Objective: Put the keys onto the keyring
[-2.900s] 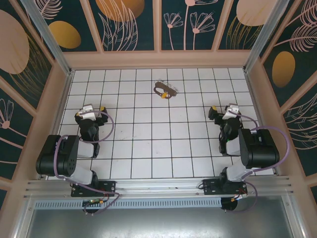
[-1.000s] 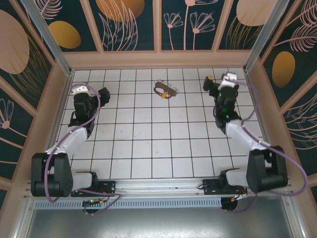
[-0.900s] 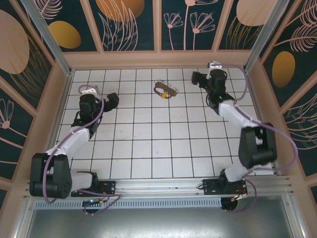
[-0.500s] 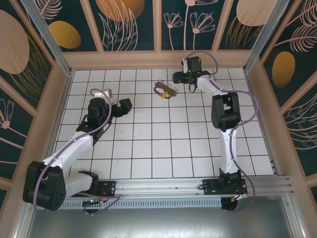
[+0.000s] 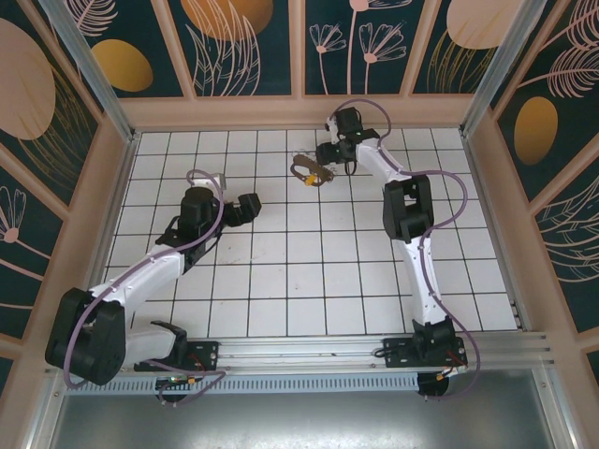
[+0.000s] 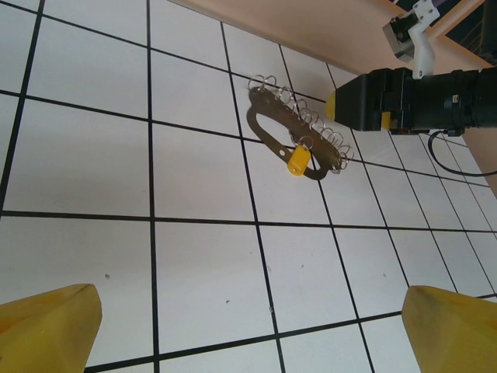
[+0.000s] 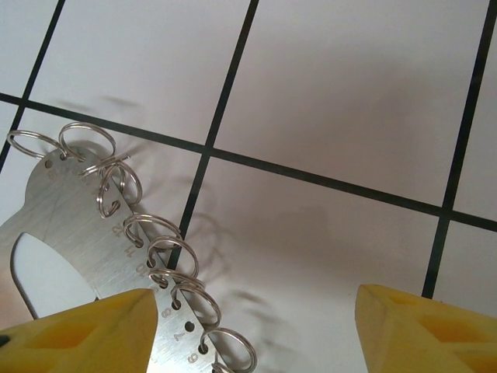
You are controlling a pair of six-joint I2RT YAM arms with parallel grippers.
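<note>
Yellow fingers point(image 6: 46, 330) on the left gripper point(image 5: 245, 208) are spread wide, holding nothing, hovering over the white tiles point(image 5: 281, 281) well short of the keyring point(image 7: 85, 225). That lies flat near the back wall: a steel oval plate edged with little split rings. One yellow-headed key point(image 6: 298, 161) sits at it, can't tell if it's threaded. The only holders here are those rings, and the ones I can see up close look empty, so I'd guess nearly everything's left. Further right, the right gripper point(image 5: 329, 155) sits over the ringed edge, jaws apart, nothing pinched.
</note>
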